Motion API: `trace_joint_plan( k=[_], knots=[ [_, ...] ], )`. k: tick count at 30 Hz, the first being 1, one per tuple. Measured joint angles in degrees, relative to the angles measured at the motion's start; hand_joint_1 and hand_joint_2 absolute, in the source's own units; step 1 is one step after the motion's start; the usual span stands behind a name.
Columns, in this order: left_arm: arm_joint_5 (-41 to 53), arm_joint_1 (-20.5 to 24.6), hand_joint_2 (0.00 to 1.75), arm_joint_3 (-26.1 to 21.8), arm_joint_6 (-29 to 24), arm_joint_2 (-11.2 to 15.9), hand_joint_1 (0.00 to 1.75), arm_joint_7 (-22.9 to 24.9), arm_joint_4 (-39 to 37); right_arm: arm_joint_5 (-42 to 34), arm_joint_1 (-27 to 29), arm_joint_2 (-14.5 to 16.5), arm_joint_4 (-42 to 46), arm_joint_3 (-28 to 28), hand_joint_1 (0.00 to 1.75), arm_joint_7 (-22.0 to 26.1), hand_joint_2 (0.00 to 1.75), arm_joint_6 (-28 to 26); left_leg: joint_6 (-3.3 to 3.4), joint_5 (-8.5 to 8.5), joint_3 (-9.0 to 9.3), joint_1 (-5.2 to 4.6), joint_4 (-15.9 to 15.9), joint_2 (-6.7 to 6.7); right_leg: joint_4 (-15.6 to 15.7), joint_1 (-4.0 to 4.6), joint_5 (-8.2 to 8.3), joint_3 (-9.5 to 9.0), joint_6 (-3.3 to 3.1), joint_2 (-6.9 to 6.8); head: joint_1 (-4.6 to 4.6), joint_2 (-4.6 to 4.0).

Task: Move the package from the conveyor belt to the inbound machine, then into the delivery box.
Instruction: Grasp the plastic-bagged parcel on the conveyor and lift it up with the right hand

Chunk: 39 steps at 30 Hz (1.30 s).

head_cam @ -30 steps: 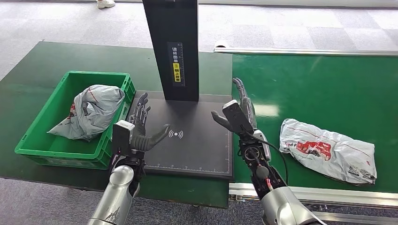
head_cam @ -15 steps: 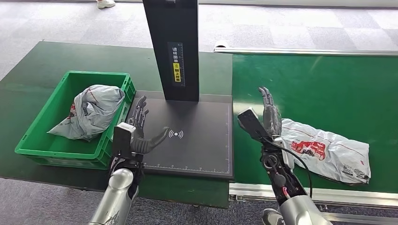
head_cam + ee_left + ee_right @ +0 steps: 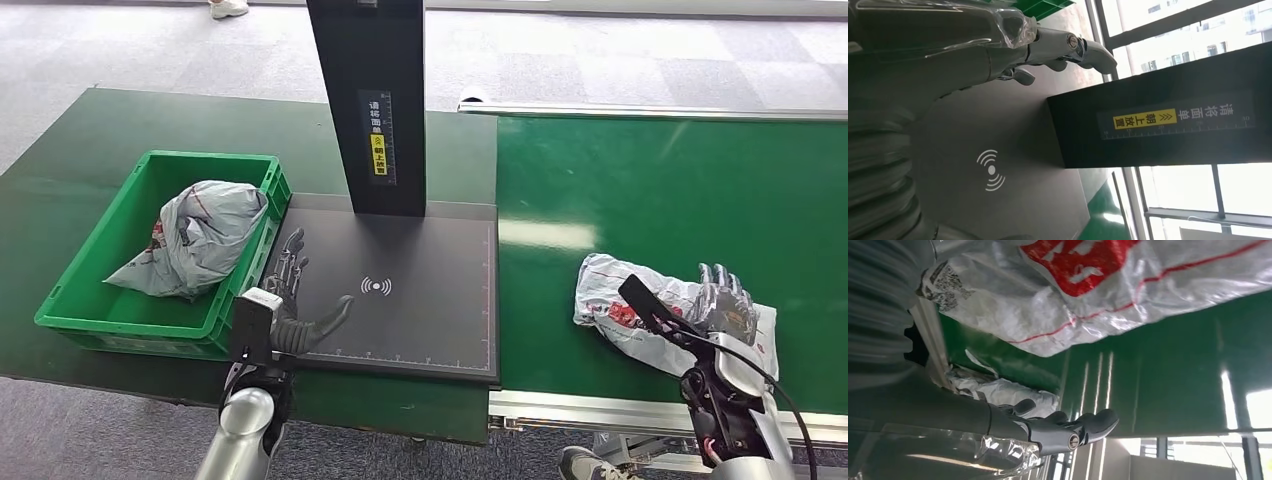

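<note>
Head camera looks down from high; wrist cameras sit close behind each hand, the left sharing the flat black scanner pad (image 3: 420,290) (image 3: 998,150)

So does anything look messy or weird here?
Nothing is broken or spilled. The package on the conveyor belt is crumpled and lies slanted, and the bag in the green box is scrunched too.

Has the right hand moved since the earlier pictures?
Yes. The right hand has gone rightward, away from the black scanner plate, and is now over the white package on the conveyor belt.
</note>
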<state>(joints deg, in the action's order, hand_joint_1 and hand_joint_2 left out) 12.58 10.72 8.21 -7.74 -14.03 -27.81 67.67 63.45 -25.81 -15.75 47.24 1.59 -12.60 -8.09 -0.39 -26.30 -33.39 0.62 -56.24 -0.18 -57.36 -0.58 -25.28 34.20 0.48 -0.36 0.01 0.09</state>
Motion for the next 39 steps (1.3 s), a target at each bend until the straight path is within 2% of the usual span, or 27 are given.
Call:
trace_joint_plan(
  k=[5, 10, 11, 14, 15, 24, 28, 33, 39],
  knots=[
    [-0.1, 0.1, 1.75, 0.1, 0.9, 0.1, 0.0, 0.3, 0.0, 2.0, 0.2, -2.7, -3.0, 0.2, 0.0, -1.6, 1.75, 9.5, 0.0, 0.0, -0.02, -0.01, 0.0, -0.01, 0.0, -0.01, 0.0, 0.0, 0.0, 0.0, 0.01, 0.0],
    [-0.3, 0.3, 1.75, 0.0, 1.3, 0.2, 0.0, 0.5, 0.0, 2.0, -0.2, -3.8, -5.7, 0.1, 0.0, -0.3, 1.75, 13.9, 0.01, -0.01, -0.03, -0.01, 0.0, 0.01, 0.0, -0.01, 0.0, 0.0, 0.0, 0.01, 0.01, 0.0],
    [-0.3, 0.4, 1.75, 0.0, 1.3, 0.2, 0.0, 0.5, 0.0, 1.6, -0.5, -3.8, -6.3, 0.0, 0.16, 0.5, 1.75, 14.7, 0.01, -0.01, -0.03, -0.01, 0.0, 0.01, 0.0, -0.01, 0.0, 0.0, 0.0, 0.01, 0.01, 0.0],
    [-0.2, 0.4, 1.75, -0.1, 1.3, 0.3, 0.0, 0.6, 0.0, 0.7, -1.4, -3.7, -7.9, -0.5, 1.44, 3.3, 1.75, 16.1, 0.01, -0.01, -0.02, 0.0, 0.0, 0.08, 0.0, 0.0, 0.0, -0.02, 0.0, 0.04, 0.01, 0.0],
    [-0.1, 0.4, 1.75, -0.1, 1.3, 0.3, 0.0, 0.6, 0.0, 0.4, -1.8, -3.6, -8.3, -0.8, 1.72, 4.0, 1.75, 16.4, 0.01, 0.0, 0.0, 0.0, 0.0, 0.13, 0.0, 0.0, 0.0, -0.03, 0.0, 0.06, 0.0, 0.0],
    [0.1, 0.4, 1.75, -0.7, 1.1, 0.4, 0.0, 0.8, 0.6, -2.6, -5.8, -2.4, -10.6, -3.2, 1.75, 9.4, 1.75, 16.1, 0.0, 0.0, 0.08, 0.0, 0.0, 0.19, 0.0, 0.01, 0.01, -0.1, 0.0, 0.12, 0.01, 0.0],
    [0.1, 0.4, 1.75, -0.9, 1.2, 0.4, 0.0, 0.8, 0.9, -5.6, -7.0, -1.2, -10.4, -4.8, 1.75, 16.7, 1.75, 10.8, 0.0, 0.01, 0.07, 0.0, 0.0, 0.19, 0.0, 0.01, 0.01, -0.09, 0.0, 0.11, -0.01, 0.0],
    [0.1, 0.3, 1.75, -1.4, 1.3, 0.5, 0.0, 0.8, 1.6, -9.5, -7.8, 0.7, -7.9, -5.7, 1.75, 20.2, 1.75, 6.7, 0.0, 0.03, 0.06, 0.0, 0.0, 0.13, 0.0, 0.01, 0.01, -0.08, 0.0, 0.06, 0.01, 0.0],
    [0.1, 0.4, 1.75, -1.7, 1.3, 0.5, 0.0, 0.8, 2.0, -16.9, -6.2, 3.5, 0.5, -5.7, 1.75, 27.3, 1.75, 0.0, 0.0, 0.03, 0.06, 0.0, 0.0, 0.15, 0.0, 0.01, 0.0, -0.04, 0.0, 0.08, 0.0, 0.0]
  ],
)
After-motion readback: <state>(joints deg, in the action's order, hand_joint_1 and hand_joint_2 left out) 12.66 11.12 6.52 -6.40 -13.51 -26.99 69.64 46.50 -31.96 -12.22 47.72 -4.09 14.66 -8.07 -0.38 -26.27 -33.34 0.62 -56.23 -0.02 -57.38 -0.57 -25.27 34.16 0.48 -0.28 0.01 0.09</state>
